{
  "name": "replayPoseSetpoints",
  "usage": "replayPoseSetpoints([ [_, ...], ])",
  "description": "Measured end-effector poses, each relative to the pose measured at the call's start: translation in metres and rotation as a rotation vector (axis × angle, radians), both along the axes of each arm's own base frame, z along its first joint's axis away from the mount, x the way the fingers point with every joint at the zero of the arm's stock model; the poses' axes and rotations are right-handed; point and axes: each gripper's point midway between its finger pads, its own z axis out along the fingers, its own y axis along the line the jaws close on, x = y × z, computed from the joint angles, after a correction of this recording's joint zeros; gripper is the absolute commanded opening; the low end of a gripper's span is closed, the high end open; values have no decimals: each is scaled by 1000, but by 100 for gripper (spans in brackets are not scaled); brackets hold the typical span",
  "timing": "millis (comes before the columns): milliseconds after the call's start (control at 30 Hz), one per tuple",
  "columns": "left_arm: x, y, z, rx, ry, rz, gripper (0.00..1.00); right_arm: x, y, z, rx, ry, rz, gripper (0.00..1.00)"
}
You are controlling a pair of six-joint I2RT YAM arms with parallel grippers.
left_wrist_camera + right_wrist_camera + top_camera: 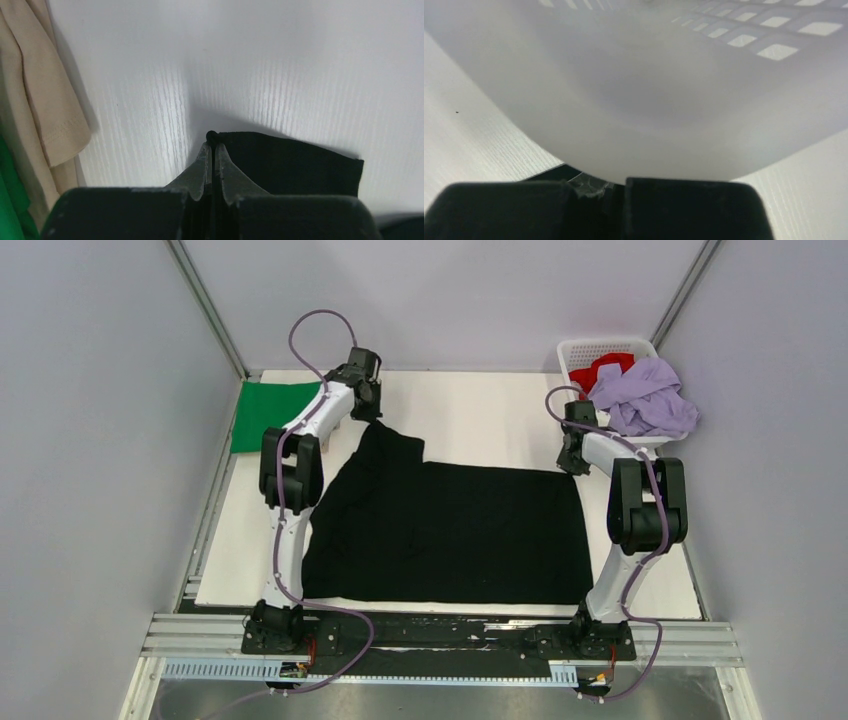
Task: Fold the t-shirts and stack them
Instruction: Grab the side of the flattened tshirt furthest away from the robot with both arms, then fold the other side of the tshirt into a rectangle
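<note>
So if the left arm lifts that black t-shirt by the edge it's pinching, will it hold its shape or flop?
Probably floppy: the black t-shirt is thin cloth lying flat, rumpled near the left gripper. Lifted by that one pinched edge, it would likely drape and drag rather than hold shape. Its matte cloth seems unlikely to slip.

Matt black cloth t-shirt (450, 530) on faintly glossy table (480, 420).

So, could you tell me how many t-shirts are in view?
5: black tee spread mid-table, green tee at the far-left edge, tan tee beside it in the left wrist view, red tee and lilac tee in the basket. More may be hidden there.
</note>
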Motion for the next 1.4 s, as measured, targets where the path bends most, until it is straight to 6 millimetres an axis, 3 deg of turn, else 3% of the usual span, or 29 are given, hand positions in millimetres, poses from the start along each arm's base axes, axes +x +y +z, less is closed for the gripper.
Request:
replayPoseSetpoints([
  [133, -14, -6, 17, -45, -21, -40, 0, 2, 6, 3, -11, -11, 50, 0],
  [300, -52, -11, 47, -119, -62, -93, 0, -8, 19, 13, -18, -40, 109, 0],
  [500, -107, -21, 81, -190, -137, -163, 0, -26, 40, 43, -16, -108, 179, 0],
  [767, -196, -32, 95, -246, -158, -219, 0, -60, 49, 66, 1, -151, 195, 0],
  [1033, -265, -16, 123, -342, -231, -141, 0, -98, 48, 74, 32, -140, 172, 0],
  [1167, -293, -11, 122, -379, -229, -113, 0, -114, 46, 73, 31, -139, 174, 0],
  [1400, -336, 3, 98, -397, -134, -41, 0, -131, 37, 72, -4, -152, 169, 0],
])
